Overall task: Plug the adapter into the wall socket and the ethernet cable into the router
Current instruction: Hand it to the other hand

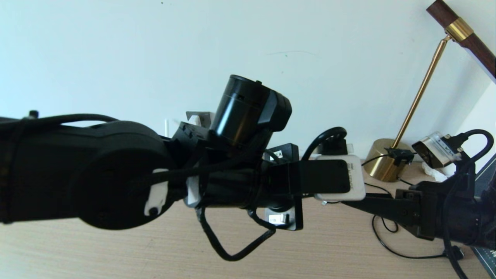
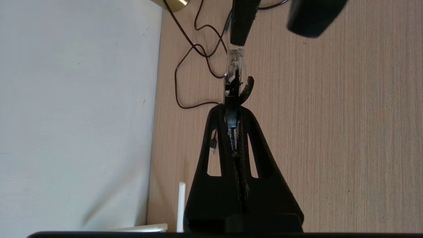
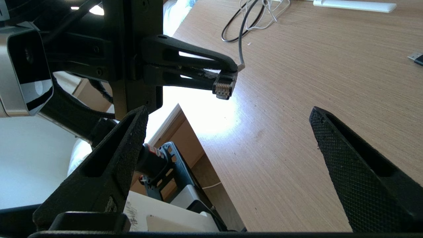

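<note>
My left gripper [image 2: 233,109] is shut on the ethernet cable's plug [image 2: 235,62], whose clear tip sticks out past the fingertips, above the wooden table. From the right wrist the same plug [image 3: 225,86] shows its contacts, held in the left gripper [image 3: 228,71]. My right gripper [image 3: 228,110] faces it, open and holding nothing. From the head, a white cube, the adapter [image 1: 358,178], shows behind the left gripper [image 1: 347,176] on the wall. The wall socket shows behind the left arm, with the adapter in it. The router [image 3: 353,5] lies far back, with one antenna [image 2: 181,205] beside the left arm.
A brass desk lamp [image 1: 387,162] stands at the back right by the wall. Thin black cords [image 2: 198,49] trail over the table, one ending in a USB-like plug [image 3: 417,59]. White cords [image 3: 264,10] lie near the router. The table edge [image 3: 198,138] runs close below the right gripper.
</note>
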Motion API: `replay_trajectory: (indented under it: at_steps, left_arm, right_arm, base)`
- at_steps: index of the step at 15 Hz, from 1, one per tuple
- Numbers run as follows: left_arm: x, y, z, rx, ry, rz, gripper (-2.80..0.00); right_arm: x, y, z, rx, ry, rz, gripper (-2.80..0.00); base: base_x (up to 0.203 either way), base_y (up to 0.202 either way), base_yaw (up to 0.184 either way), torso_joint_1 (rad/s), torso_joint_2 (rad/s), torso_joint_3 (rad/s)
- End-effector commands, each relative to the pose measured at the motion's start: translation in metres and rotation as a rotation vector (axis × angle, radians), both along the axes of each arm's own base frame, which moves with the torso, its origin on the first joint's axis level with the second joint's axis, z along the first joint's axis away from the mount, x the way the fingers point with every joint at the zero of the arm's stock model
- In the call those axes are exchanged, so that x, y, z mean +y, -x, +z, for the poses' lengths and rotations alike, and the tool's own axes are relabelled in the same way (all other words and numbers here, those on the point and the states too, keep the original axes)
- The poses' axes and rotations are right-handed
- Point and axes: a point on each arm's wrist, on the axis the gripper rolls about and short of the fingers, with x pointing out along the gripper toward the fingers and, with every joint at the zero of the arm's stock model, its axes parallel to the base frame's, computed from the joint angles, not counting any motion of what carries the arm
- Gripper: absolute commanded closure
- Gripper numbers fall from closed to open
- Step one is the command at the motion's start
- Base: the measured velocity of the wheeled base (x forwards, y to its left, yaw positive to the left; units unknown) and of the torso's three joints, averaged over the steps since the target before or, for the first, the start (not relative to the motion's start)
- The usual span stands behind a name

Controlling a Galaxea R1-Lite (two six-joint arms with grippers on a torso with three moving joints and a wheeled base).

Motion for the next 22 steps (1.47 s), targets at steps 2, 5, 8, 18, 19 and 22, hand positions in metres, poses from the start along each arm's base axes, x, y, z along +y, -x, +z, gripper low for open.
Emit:
replay_trajectory:
  at_steps: [2, 5, 8, 18, 19, 22]
  left_arm:
    - [0.0, 0.0, 0.0, -0.005, -0.002, -0.002, 0.0]
    - [0.0, 0.0, 0.0, -0.005, -0.001, -0.002, 0.0]
    - [0.0, 0.0, 0.0, -0.004, -0.002, -0.002, 0.0]
    - [-0.005, -0.003, -0.002, -0.015, 0.019, -0.004, 0.0]
    - [-0.005, -0.003, -0.002, -0.017, 0.021, -0.005, 0.0]
    - [-0.005, -0.002, 0.001, -0.022, 0.031, -0.009, 0.0]
  right_arm:
    - [0.002, -0.002, 0.0, 0.001, -0.003, 0.008, -2.8]
    - [0.007, 0.001, -0.001, 0.0, 0.001, 0.037, -2.8]
    - [0.008, 0.001, -0.002, 0.009, -0.001, 0.037, -2.8]
    - [0.015, -0.014, 0.001, 0.03, -0.007, -0.01, -2.8]
    - [0.015, -0.015, 0.001, 0.031, -0.007, -0.01, -2.8]
    - [0.017, -0.018, 0.004, 0.016, -0.006, -0.026, -2.8]
  base:
    - [0.0, 0.0, 0.0, 0.0, 0.0, 0.0]
    - [0.0, 0.0, 0.0, 0.0, 0.0, 0.0]
    - [0.0, 0.0, 0.0, 0.0, 0.0, 0.0]
    - [0.0, 0.0, 0.0, 0.0, 0.0, 0.0]
    - [0.0, 0.0, 0.0, 0.0, 0.0, 0.0]
    - [0.0, 0.0, 0.0, 0.0, 0.0, 0.0]
